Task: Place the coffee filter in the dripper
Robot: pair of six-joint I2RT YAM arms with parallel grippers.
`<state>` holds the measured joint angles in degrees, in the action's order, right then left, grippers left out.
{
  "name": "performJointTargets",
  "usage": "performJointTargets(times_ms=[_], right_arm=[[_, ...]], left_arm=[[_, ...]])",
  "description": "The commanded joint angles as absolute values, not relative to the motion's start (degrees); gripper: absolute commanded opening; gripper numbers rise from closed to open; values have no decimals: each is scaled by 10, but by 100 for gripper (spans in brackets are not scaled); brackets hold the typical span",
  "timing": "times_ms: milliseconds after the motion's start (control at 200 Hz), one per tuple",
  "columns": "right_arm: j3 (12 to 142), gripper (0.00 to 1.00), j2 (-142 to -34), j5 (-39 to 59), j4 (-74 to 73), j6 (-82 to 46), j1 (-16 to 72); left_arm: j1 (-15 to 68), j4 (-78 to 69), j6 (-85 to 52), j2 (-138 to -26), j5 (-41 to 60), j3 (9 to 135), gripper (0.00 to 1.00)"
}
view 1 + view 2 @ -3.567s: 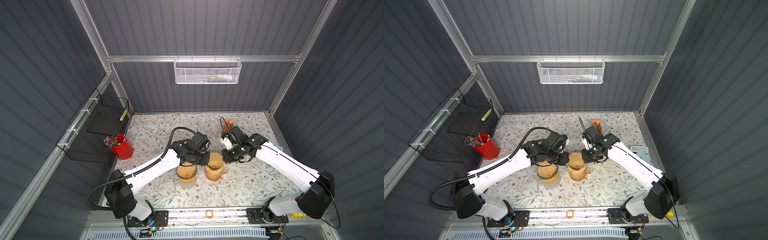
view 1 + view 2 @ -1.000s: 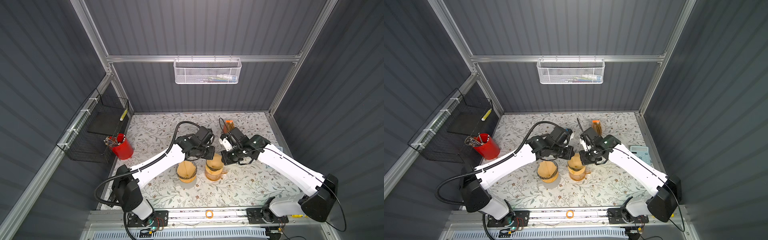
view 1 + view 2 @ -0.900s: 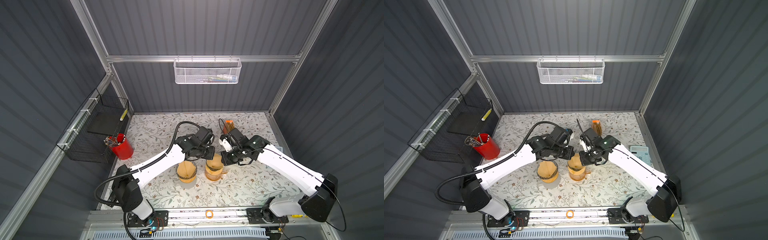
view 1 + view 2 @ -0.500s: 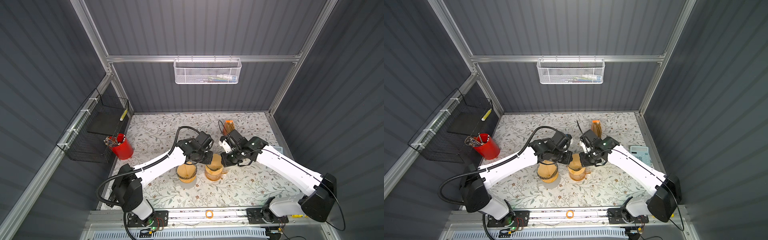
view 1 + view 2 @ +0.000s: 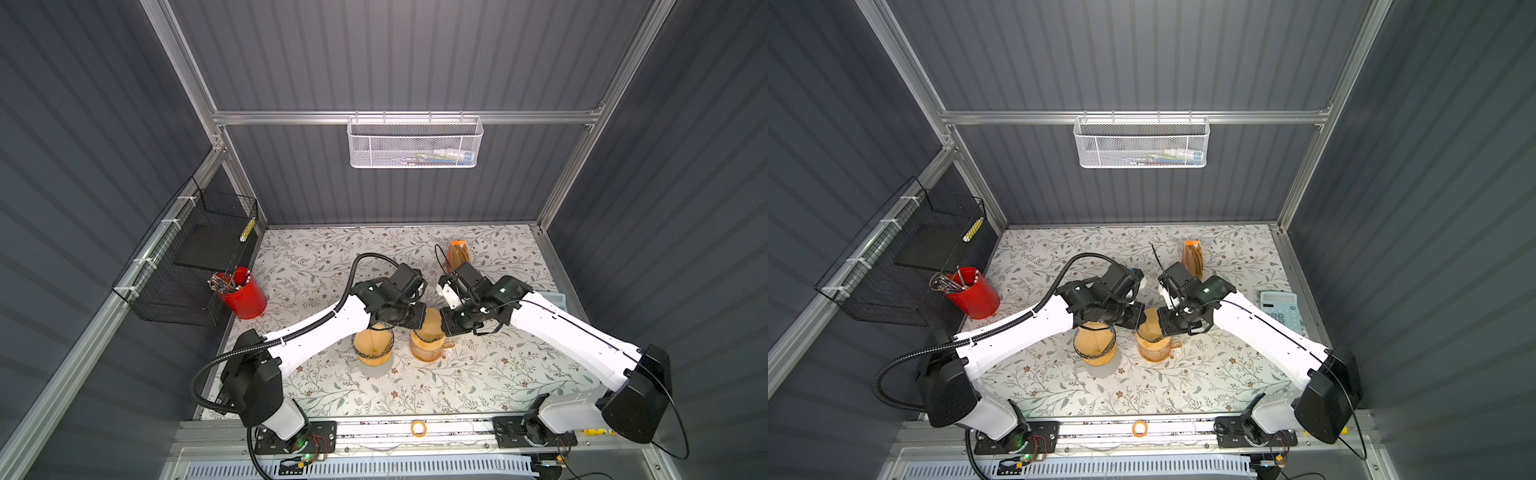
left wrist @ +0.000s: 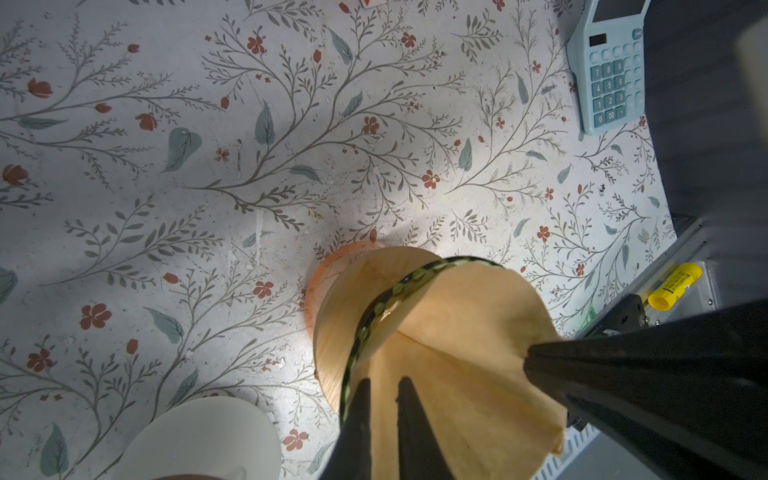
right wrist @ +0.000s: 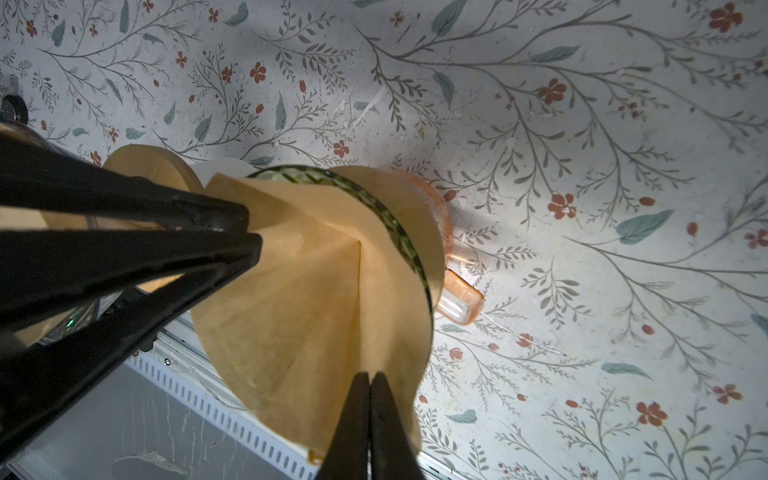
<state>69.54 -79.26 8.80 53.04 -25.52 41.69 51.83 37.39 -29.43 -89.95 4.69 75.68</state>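
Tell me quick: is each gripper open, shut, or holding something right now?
The left gripper is slightly open at the rim of the coffee filter.
The right gripper is shut on the coffee filter, at another spot.

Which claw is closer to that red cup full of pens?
Left. The left claw is slightly open at the coffee filter, on the edge facing the red cup. The right claw pinches the opposite edge, farther from the cup, with the filter between them.
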Motion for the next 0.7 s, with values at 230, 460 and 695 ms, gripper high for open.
performJointTargets(times_ms=[230,460,695], right_arm=[[711,9,-803,67,549,-249,421],[740,13,-799,63,561,-245,421],[762,15,-792,63,567,-245,421]], left_arm=[[519,379,-303,-882,39,766,15],[519,378,-301,-883,45,779,16],[519,367,-302,-868,47,778,16]])
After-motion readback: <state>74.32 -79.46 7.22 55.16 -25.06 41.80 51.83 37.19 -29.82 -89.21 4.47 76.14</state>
